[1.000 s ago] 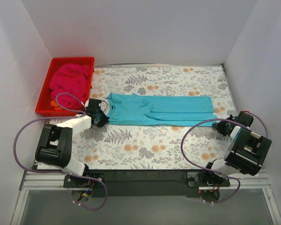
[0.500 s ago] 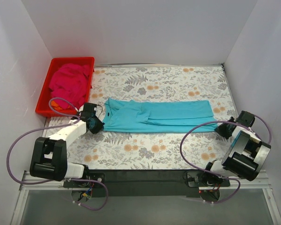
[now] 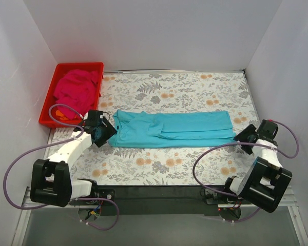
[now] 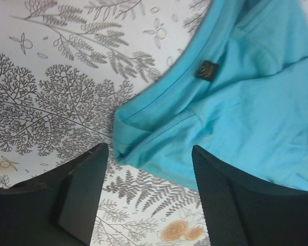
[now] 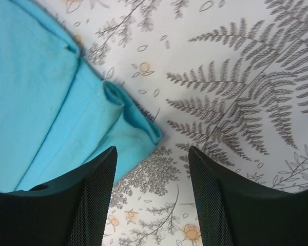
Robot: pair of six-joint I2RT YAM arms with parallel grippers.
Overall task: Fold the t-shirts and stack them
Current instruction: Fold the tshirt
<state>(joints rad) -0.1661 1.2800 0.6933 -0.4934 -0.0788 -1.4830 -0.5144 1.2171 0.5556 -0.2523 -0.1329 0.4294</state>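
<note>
A turquoise-blue t-shirt (image 3: pixel 169 128) lies folded into a long strip across the middle of the table, collar end to the left. My left gripper (image 3: pixel 103 134) hangs open just off that collar end; in the left wrist view (image 4: pixel 150 197) its fingers hold nothing and the shirt's corner (image 4: pixel 143 148) lies just ahead of them. At the strip's right end my right gripper (image 3: pixel 245 136) is open too, with bare table between the fingers (image 5: pixel 151 197) and the hem corner (image 5: pixel 138 125) just ahead. The magenta-pink t-shirt (image 3: pixel 76 88) lies bunched in the red tray.
The red plastic tray (image 3: pixel 47 115) stands at the back left corner of the floral table (image 3: pixel 169 164). White walls close in on the left, back and right. Purple cables loop from both arms over the table's near part.
Both grippers have opened and let go of the turquoise shirt's ends. The folded strip now lies flat, slightly nearer the front than a second ago.
</note>
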